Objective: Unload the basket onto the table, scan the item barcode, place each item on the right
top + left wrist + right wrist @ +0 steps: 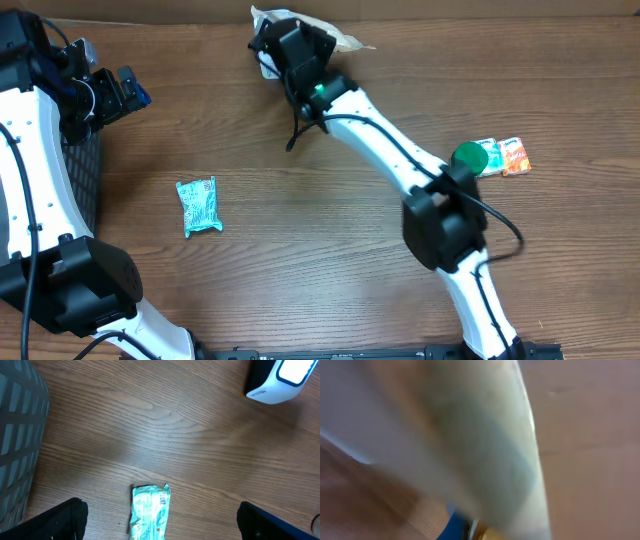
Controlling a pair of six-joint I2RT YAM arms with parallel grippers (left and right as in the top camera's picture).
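Right hand [290, 45] is pinched on a pale wrapper [352, 42] at the desk's [300, 240] far edge. It's mostly hidden, and the wrist view is pure blur. Left hand [128, 88] is spread wide, and a green packet [198, 206] lies apart from both.

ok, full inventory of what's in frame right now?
teal packet: 1, teal-green, flat on the table, left of centre
pale packet: 1, whitish, far edge, centre
green round thing: 1, green, right side
green-white sachet: 1, beside the green round thing
orange sachet: 1, orange, rightmost
mesh basket: 1, dark, left edge
white-and-black object: 1, left wrist view and partly in the overhead view; cannot tell what it is
table: 1, brown wood
left gripper: 1, black with blue tips, far left, open, empty
right gripper: 1, black, shut on the pale packet
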